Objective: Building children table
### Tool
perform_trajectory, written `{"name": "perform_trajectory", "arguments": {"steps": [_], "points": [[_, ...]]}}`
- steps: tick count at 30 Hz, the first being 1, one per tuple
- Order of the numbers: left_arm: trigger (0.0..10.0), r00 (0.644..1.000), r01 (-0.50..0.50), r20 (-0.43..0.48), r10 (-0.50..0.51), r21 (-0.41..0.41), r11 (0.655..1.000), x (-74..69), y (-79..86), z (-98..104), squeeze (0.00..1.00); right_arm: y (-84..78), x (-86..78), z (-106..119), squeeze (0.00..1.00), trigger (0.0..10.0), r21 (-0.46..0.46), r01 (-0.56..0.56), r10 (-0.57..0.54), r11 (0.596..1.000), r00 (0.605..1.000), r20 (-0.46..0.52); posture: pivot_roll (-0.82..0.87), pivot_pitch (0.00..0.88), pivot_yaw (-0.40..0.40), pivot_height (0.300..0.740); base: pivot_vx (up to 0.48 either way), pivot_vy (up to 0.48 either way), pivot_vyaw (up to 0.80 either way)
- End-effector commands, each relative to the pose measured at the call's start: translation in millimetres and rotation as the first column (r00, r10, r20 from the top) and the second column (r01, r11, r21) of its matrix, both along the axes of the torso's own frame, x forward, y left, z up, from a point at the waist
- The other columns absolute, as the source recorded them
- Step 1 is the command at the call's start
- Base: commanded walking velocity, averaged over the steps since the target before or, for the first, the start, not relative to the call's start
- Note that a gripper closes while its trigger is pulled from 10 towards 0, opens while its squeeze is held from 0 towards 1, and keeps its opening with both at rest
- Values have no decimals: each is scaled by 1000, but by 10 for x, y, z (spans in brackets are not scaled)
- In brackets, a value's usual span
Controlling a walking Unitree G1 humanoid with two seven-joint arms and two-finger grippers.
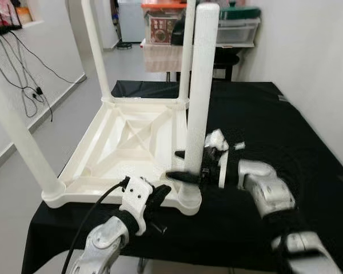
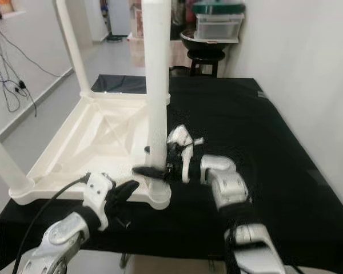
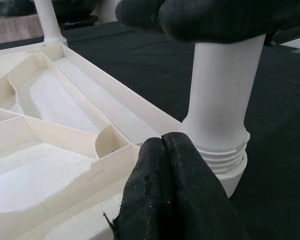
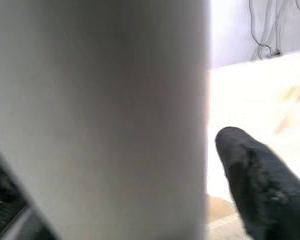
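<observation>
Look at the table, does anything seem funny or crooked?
Yes: the near right table leg isn't screwed all the way in. Thread rings show just above its corner socket on the upside-down white tabletop, where the right gripper grips it. The other three legs look seated.

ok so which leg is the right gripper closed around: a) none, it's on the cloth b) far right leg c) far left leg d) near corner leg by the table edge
d, the right gripper has its jaws around the near corner leg just above its socket.
</observation>
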State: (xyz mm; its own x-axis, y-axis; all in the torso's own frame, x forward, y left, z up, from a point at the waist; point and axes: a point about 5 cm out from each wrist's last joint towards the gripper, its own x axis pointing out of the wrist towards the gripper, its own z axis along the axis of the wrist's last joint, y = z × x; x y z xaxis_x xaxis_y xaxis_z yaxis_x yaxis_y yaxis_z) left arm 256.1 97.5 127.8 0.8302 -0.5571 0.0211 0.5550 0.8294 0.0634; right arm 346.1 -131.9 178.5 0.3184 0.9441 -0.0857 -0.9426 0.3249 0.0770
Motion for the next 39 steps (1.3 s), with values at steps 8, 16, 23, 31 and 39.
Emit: {"name": "perform_trajectory", "arguments": {"steps": [8,16,23,31,39], "points": [[10000,1000,0,-12,0,1,1000,-16,8,-35,0,-160,39,-29,0,0,36,-6,8,999,998,-61,-2,0,-36,740,0,0,0],[10000,1000,-1,-10,1,-3,1000,-14,4,-24,0,-291,-67,-18,0,0,51,28,-29,998,999,16,-16,0,-36,740,0,0,0],[10000,1000,0,-7,0,4,1000,-6,71,-2,0,460,-520,-359,0,0,-39,729,-728,683,684,37,-77,0,1,740,0,0,0],[10000,1000,-7,-8,7,-4,1000,-3,83,2,0,430,-387,-433,0,0,-22,679,-680,733,733,-17,-49,0,-14,740,0,0,0],[10000,1000,-18,-9,18,-6,1000,16,80,-6,0,464,-417,-285,1000,10000,48,623,-621,781,782,-49,-43,0,-9,740,0,0,0]]}}
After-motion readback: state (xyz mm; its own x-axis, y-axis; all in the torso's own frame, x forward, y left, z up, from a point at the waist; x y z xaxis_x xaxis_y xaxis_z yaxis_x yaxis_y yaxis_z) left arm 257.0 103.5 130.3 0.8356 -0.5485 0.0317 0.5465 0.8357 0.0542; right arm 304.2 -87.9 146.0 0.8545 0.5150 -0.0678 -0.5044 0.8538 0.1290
